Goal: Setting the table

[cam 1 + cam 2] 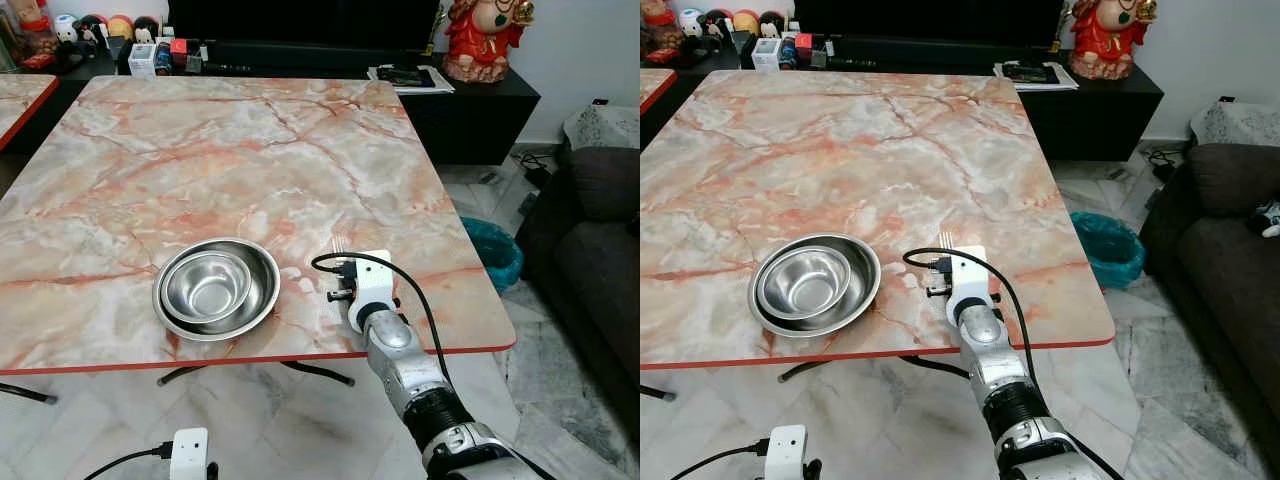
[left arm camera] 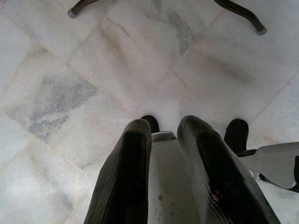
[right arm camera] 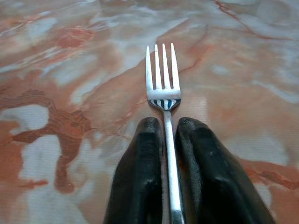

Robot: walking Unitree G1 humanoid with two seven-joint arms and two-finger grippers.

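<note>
A silver fork (image 3: 163,93) lies between the two black fingers of my right gripper (image 3: 166,128), which is slightly open around its handle. Its tines (image 1: 338,243) point away from me, on the marble table (image 1: 230,150) near the front edge. Just to the left of the fork stand two nested steel bowls (image 1: 216,287), a small one inside a wider one. My left gripper (image 2: 163,133) hangs idle over the floor below the table, fingers a little apart with nothing between them.
A low black cabinet (image 1: 470,110) with a red figurine (image 1: 487,35) and small items runs behind the table. A dark sofa (image 1: 590,240) and a teal bin (image 1: 495,250) stand to the right. Black table legs (image 2: 243,14) cross the tiled floor.
</note>
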